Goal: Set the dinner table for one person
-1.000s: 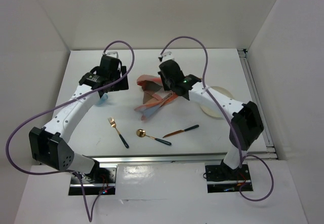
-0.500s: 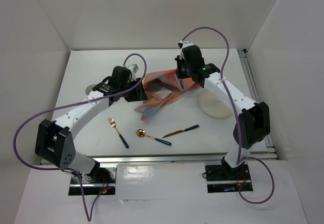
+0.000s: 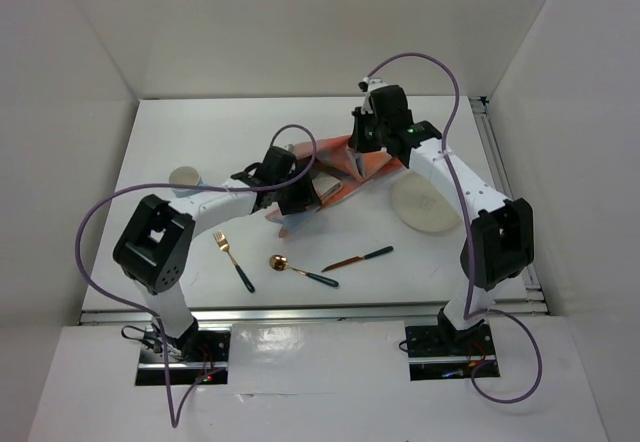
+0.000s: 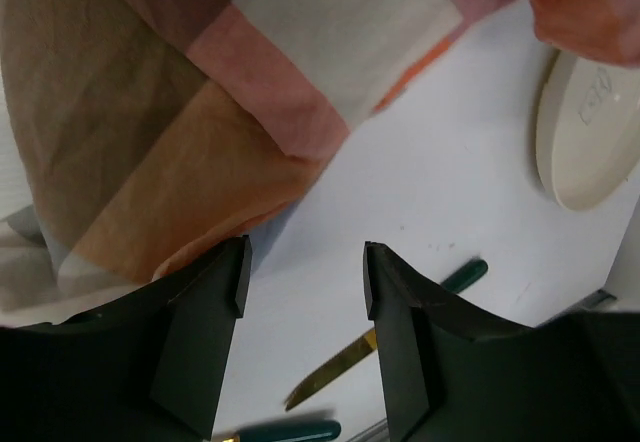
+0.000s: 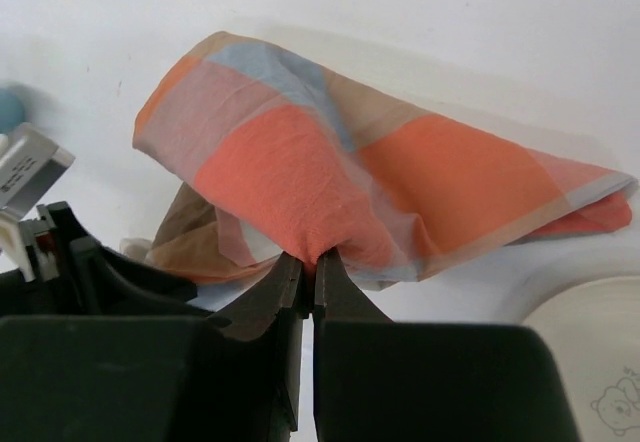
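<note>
Here, right fingers pinching checked cloth, left fingers parted above dinner table.

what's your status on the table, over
Right gripper shut on cloth. Left gripper open, empty, beside cloth. Table unset: fork, spoon, knife loose. Plate under right arm.
</note>
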You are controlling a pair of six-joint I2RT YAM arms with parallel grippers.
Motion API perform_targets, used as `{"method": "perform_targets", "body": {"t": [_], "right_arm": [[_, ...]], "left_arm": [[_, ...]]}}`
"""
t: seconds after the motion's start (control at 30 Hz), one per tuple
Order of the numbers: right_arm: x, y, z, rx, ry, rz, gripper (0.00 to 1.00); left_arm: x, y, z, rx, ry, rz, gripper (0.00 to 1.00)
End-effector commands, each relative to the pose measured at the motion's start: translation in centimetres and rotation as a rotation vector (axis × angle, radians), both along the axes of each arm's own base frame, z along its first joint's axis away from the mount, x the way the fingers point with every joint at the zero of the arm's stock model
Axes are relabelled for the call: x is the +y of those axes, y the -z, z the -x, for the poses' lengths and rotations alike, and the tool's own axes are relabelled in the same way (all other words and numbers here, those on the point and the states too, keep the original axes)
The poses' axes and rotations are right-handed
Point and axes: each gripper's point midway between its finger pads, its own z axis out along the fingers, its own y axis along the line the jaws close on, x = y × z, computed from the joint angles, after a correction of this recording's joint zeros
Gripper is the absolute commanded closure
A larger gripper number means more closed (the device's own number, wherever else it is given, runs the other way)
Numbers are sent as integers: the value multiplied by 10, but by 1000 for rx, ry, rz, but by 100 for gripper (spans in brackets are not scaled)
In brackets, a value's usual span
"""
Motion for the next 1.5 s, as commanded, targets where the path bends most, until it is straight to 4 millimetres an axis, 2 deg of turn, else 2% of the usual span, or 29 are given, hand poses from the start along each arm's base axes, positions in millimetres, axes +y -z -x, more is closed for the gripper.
{"method": "perform_targets", "body": {"t": [0.0,0.2,0.33,0.37,0.47,0.5,0.53,0.57,0.63,0.7,0.73,0.77,0.83,0.97,1.1,1.17,1.37,1.47], "right_arm": [[-2,-26,-10,-48,-8,-41,100],[-13,-30,-16,-57,1,-47,100],[-16,-27,-16,-47,4,-49,100],[-16,-27,-16,-47,4,-49,100],[-20,-23,-16,-36,6,-50,100],[-20,-23,-16,-36,6,-50,100],[-20,-23,-16,-36,6,-50,100],[-20,-23,-16,-36,6,-50,100],[-20,-19,-15,-28,6,-47,100],[-18,-19,-14,-22,3,-59,100],[-18,-19,-14,-22,3,-59,100],[-18,-19,-14,-22,3,-59,100],[-18,-19,-14,-22,3,-59,100],[-24,-17,-15,-14,14,-55,100],[-26,-21,-17,-21,16,-63,100],[-26,-21,-17,-21,16,-63,100],[-24,-17,-17,-10,7,-66,100],[-24,-16,-16,-1,7,-63,100]], "left_arm": [[-11,-12,-28,-64,-68,40,35],[-8,-9,-38,-84,-91,11,35],[-6,-24,-32,-118,-73,25,40],[-8,-36,-27,-135,-64,37,41],[4,-39,-19,-113,-88,-7,47],[2,-47,-18,-127,-86,-5,49],[4,-45,-18,-123,-95,-18,49],[9,-51,-21,-141,-117,-31,49],[8,-53,-29,-149,-132,-43,43],[5,-46,-36,-128,-136,-66,31],[-1,-50,-43,-129,-130,-57,29],[-2,-33,-45,-96,-128,-81,27],[-7,-26,-48,-83,-124,-71,23],[-12,-13,-51,-64,-123,-62,23],[-6,-12,-50,-67,-151,-76,23],[-4,-6,-47,-58,-150,-82,21],[-15,7,-54,-35,-130,-73,25],[-22,7,-60,-31,-128,-57,28]]}}
